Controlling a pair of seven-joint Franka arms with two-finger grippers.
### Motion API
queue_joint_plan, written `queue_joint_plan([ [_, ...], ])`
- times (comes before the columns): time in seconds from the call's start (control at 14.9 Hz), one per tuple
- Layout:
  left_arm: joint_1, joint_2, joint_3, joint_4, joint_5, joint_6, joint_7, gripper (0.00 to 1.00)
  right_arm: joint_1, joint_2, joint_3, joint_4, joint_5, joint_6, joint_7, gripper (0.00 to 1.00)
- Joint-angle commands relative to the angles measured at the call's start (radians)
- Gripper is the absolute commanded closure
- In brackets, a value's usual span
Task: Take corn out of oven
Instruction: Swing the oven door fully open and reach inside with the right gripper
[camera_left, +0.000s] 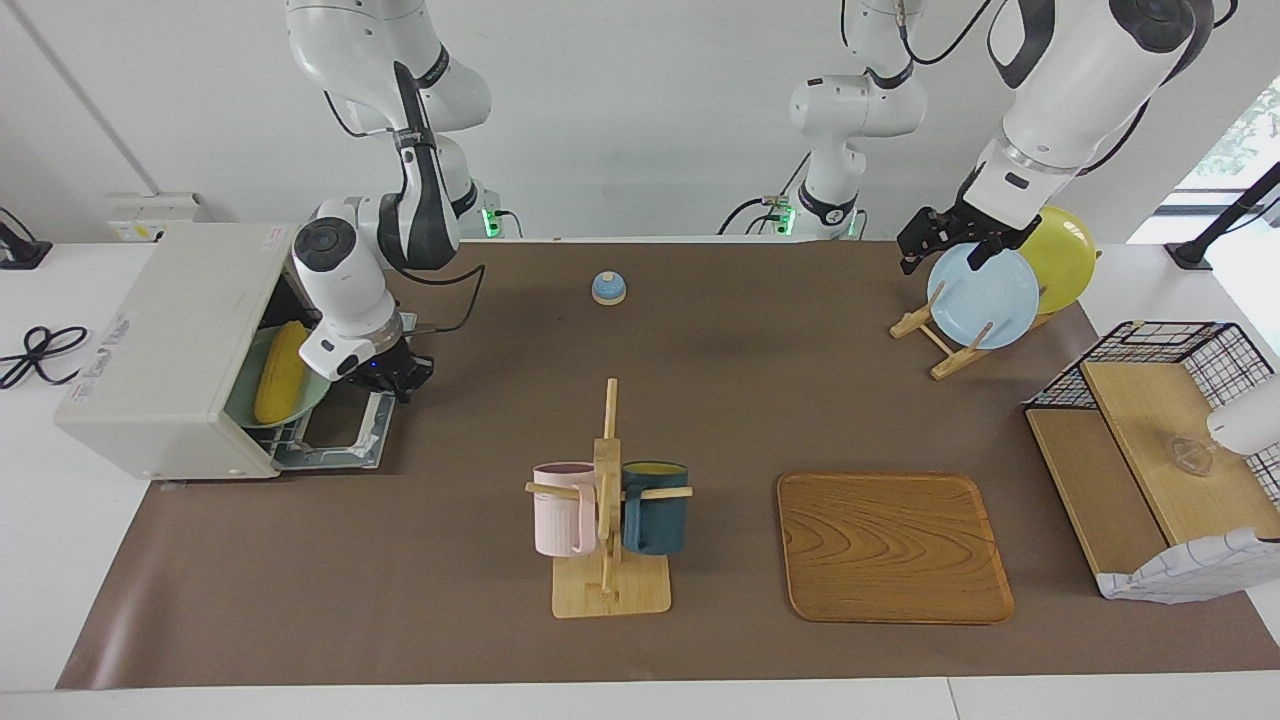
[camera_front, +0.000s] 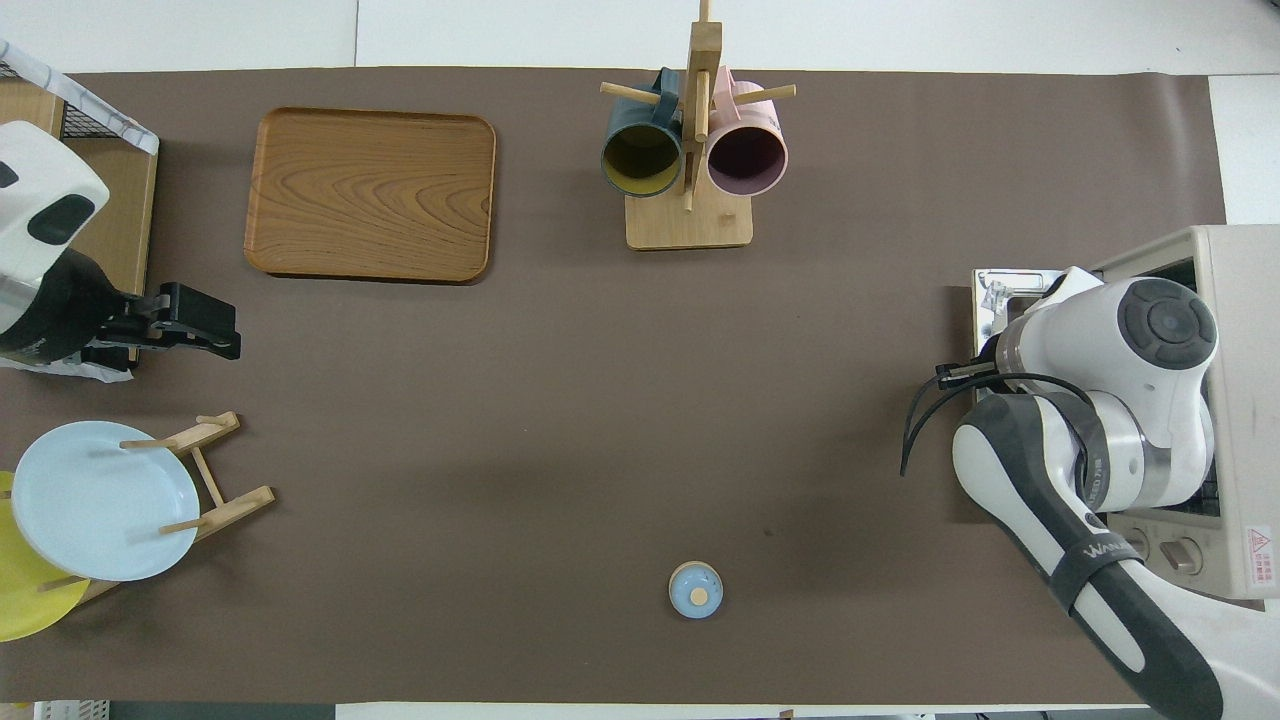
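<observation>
The off-white oven stands at the right arm's end of the table. Its glass door lies folded down flat on the mat. Inside, the yellow corn rests on a pale green plate on the rack. My right gripper is shut on the door's handle at the door's outer edge. In the overhead view the right arm covers the door, and the corn is hidden there. My left gripper hangs open and holds nothing above the plate rack, where the left arm waits.
A wooden mug rack with a pink and a dark blue mug stands mid-table, and a wooden tray lies beside it. A small blue bell sits near the robots. A blue plate and a yellow plate lean in a rack by a wire shelf.
</observation>
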Motion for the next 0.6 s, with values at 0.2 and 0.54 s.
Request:
queue_joint_plan([
  [0.2,0.007,-0.006,-0.006,0.010,0.016,-0.018,0.004,0.00,0.079,-0.002,-0.021,0.018,0.031,-0.005,0.071,1.00],
  [0.54,0.007,-0.005,-0.005,0.010,0.016,-0.018,0.004,0.00,0.011,-0.029,-0.022,0.245,0.019,-0.360,0.051,0.86],
])
